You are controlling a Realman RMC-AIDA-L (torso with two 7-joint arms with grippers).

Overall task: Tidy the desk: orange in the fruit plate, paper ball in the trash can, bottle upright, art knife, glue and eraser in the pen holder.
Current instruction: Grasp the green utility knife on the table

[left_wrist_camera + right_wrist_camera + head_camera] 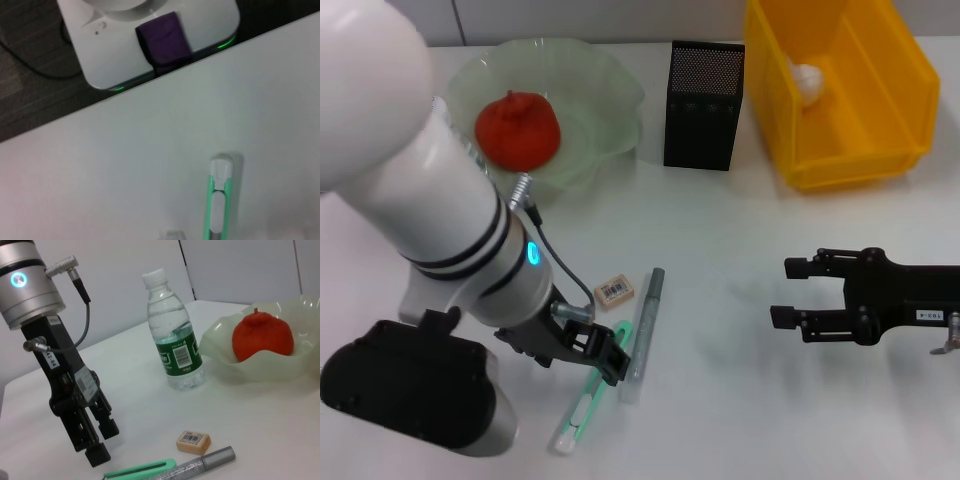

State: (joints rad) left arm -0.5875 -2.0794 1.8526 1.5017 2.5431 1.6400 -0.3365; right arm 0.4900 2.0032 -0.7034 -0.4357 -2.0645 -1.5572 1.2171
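The orange (517, 130) lies in the pale green fruit plate (610, 90), also seen in the right wrist view, orange (261, 337) in plate (220, 365). A paper ball (807, 82) rests inside the yellow bin (895, 60). The bottle (176, 347) stands upright; my left arm hides it in the head view. On the table lie the eraser (614, 290), the silver glue stick (645, 330) and the green art knife (588, 400). My left gripper (610, 360) hangs open just over the knife's upper end. My right gripper (790, 292) hovers open at the right, holding nothing.
The black mesh pen holder (704, 105) stands at the back between plate and bin. The left wrist view shows the knife (218, 200) near the table's front edge, with the robot's base (150, 40) beyond it.
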